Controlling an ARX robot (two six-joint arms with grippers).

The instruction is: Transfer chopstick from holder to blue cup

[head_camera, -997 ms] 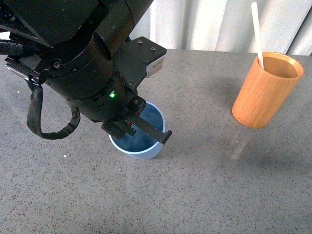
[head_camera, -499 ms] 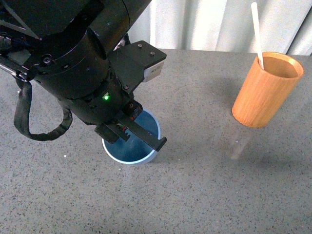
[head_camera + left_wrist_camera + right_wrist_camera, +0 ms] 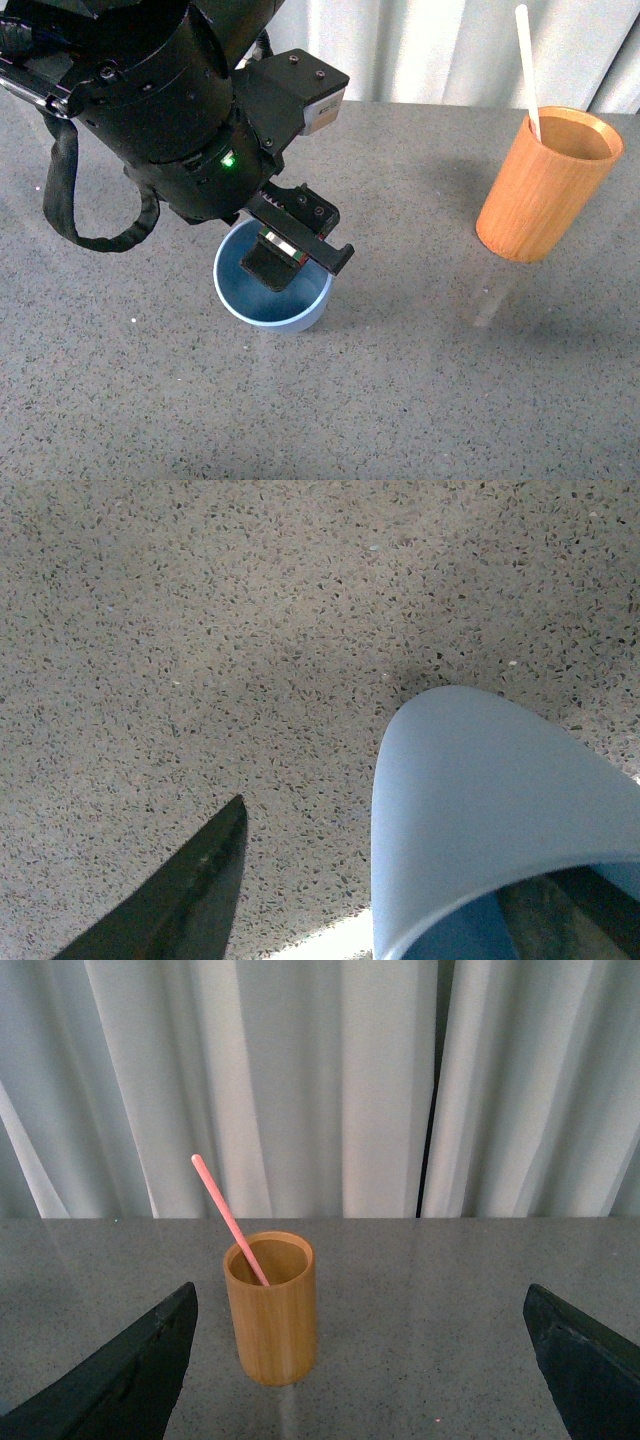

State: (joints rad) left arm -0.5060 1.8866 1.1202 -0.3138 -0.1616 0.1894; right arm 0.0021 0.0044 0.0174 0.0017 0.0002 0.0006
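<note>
Front view: the left gripper (image 3: 295, 255) is being held low over the blue cup (image 3: 300, 318), which is being borne tipped over by the grey speckled table (image 3: 420, 400). One finger is being dipped inside the blue cup, while the other is being kept outside its rim. In the left wrist view, the jaws are being shown spread, straddling the wall of the blue cup (image 3: 470, 800). The outer finger (image 3: 190, 890) is being kept apart from that wall, so nothing is being pinched. A green indicator lamp (image 3: 228, 160) is being lit on the left arm above the blue cup.

The holder (image 3: 545, 190) is being shown upright, well apart from the blue cup, to its right and farther from the robot. The chopstick (image 3: 527, 70) is being carried inside the holder, tilted, with its lower end hidden below the rim and its upper part projecting well above it.

In the right wrist view, the right gripper (image 3: 360, 1295) is being held wide apart and empty. The holder (image 3: 272, 1320) and the chopstick (image 3: 225, 1210) are being framed between its two fingers, well beyond the fingertips. A white curtain (image 3: 300, 1080) is being shown beyond the table edge.
</note>
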